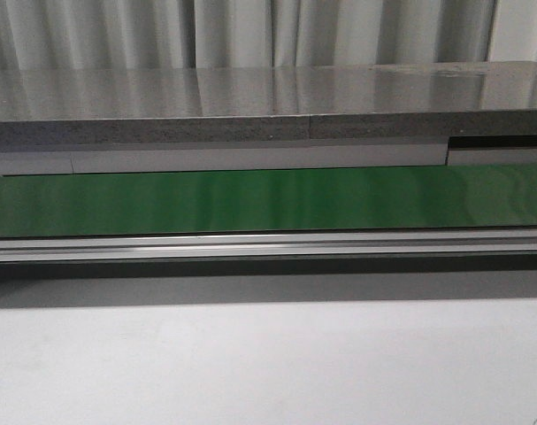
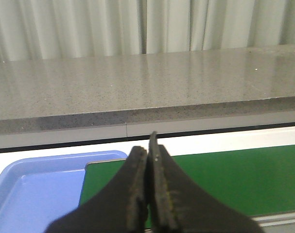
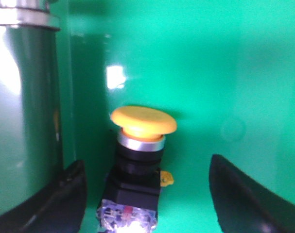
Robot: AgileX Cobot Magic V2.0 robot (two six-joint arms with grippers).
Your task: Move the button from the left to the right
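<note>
Green belt (image 3: 225,73) fills the right wrist view; the button (image 3: 140,160) lies on it at lower centre, long axis running up the frame, yellow cap uppermost. Right gripper (image 3: 147,194) spread wide, fingers either side, touching nothing. Left gripper (image 2: 149,160) closed, empty, by a blue tray (image 2: 35,184).

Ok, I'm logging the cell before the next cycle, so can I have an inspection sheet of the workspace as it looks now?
Surface: glossy green conveyor belt, white table edge in front.
Job's things: yellow-capped black push-button lying on the green surface, between the right claw's fingers.
Clutter: light blue plastic tray beside the belt.
Grippers: left claw shut, empty; right claw open around the button, not touching.
Cables: nothing seen.
Surroundings: grey speckled stone counter, pale curtains behind.
</note>
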